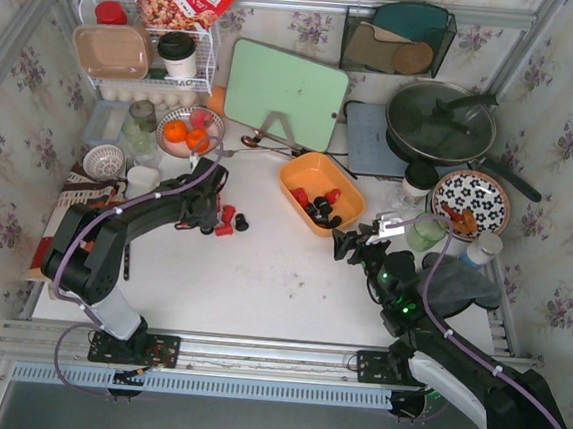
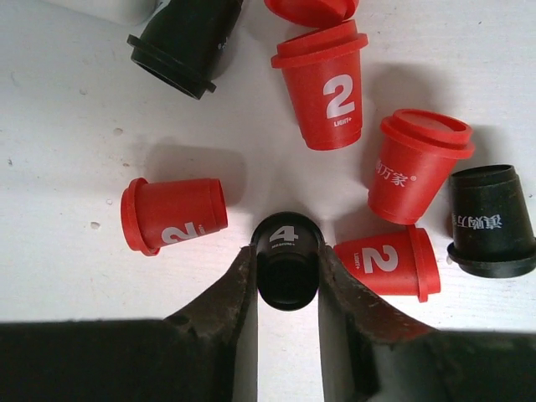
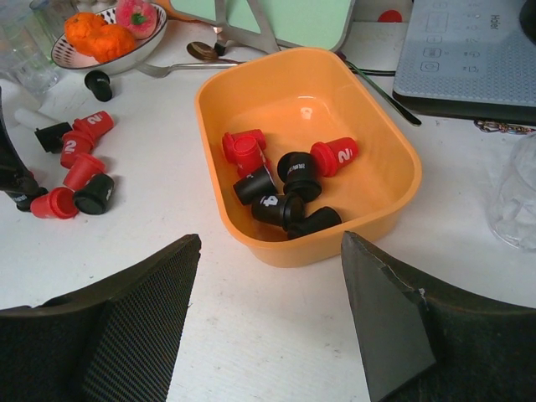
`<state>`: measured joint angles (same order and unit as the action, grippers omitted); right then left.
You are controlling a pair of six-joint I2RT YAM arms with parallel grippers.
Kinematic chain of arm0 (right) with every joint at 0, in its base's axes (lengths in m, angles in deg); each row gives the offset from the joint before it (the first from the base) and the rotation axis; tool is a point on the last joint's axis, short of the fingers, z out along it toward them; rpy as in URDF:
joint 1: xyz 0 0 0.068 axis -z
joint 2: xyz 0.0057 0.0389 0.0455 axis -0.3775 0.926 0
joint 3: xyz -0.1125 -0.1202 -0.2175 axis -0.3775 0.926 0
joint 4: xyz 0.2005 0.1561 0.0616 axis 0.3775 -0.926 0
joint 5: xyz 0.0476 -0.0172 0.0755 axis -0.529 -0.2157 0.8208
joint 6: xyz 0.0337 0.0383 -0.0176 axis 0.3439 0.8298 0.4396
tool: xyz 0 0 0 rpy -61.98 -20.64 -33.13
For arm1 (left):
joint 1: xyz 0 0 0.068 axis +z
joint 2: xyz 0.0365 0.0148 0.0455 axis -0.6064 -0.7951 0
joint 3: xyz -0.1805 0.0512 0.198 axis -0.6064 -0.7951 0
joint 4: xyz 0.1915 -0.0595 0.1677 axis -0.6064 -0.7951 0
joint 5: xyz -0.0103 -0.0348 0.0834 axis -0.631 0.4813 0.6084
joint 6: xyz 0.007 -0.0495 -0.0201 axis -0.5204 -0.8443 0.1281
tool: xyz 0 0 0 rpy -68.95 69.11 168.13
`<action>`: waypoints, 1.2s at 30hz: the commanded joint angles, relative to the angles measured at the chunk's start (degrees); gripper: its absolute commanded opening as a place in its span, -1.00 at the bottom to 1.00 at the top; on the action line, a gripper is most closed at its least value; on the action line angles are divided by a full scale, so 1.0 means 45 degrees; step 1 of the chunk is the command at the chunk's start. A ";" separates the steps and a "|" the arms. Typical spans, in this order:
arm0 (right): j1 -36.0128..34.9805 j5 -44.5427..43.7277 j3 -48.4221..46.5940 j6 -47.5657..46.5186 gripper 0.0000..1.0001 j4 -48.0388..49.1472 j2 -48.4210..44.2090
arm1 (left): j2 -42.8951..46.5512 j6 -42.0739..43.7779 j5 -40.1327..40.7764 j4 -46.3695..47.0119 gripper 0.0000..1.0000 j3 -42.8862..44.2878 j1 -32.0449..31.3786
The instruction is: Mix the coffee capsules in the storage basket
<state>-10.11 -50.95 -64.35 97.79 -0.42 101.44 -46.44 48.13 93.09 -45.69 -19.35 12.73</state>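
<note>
In the left wrist view my left gripper (image 2: 285, 249) is shut on a black capsule (image 2: 285, 272) marked 4, both fingers touching its sides on the white table. Red and black coffee capsules (image 2: 327, 88) lie loose around it. From above, the left gripper (image 1: 205, 226) is at this loose cluster (image 1: 230, 220), left of the orange storage basket (image 1: 316, 169). The basket (image 3: 394, 134) holds several red and black capsules (image 3: 285, 180). My right gripper (image 3: 270, 239) is open and empty, just short of the basket's near wall; from above, the right gripper (image 1: 349, 245) is on the basket's near right.
A bowl of oranges (image 1: 188, 131) and a spoon lie behind the loose capsules. A green cutting board (image 1: 285, 94), white wire rack (image 1: 145, 52), frying pan (image 1: 440, 123), patterned plate (image 1: 470, 203) and a glass (image 1: 425, 232) ring the work area.
</note>
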 commanded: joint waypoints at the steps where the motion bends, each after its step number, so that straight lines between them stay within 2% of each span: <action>1: -0.0027 0.0072 -0.0156 -0.0066 0.51 0.0365 -0.0040 | 0.0306 0.0136 -0.0005 -0.0099 -0.52 0.0015 0.0017; 8: -0.0022 0.0044 -0.0155 -0.0066 0.51 0.0362 -0.0037 | 0.1684 -0.0165 -0.1081 -0.0409 -0.55 0.0539 -0.0129; 12: -0.0027 -0.0058 -0.0157 -0.0044 0.51 0.0326 -0.0079 | 0.2284 -0.0262 -0.2034 0.0641 -0.54 0.1210 -0.0706; 15: -0.0023 -0.0103 -0.0121 -0.0008 0.51 0.0326 -0.0114 | 0.1952 -0.0109 -0.2692 0.1632 -0.52 0.2084 -0.1269; 21: -0.0014 -0.0199 -0.0099 -0.0035 0.51 0.0370 -0.0097 | -0.0900 0.0890 -0.3117 0.2631 -0.45 0.5300 -0.2399; 28: -0.0026 -0.0264 -0.0095 -0.0085 0.51 0.0365 -0.0105 | -0.4776 0.0829 -0.3372 0.2586 -0.23 0.9217 -0.2502; 32: -0.0020 -0.0233 -0.0095 -0.0091 0.51 0.0431 0.0004 | -0.6135 0.0603 -0.3256 0.2613 0.04 1.0386 -0.2503; 36: -0.0026 -0.0150 -0.0109 -0.0085 0.51 0.0506 0.0170 | -0.6328 0.0455 -0.3219 0.2894 0.26 1.0259 -0.2502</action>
<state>-10.11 -51.54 -64.41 97.75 -0.36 101.73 -74.70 51.08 78.62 -35.09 26.90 1.43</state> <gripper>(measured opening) 0.756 0.587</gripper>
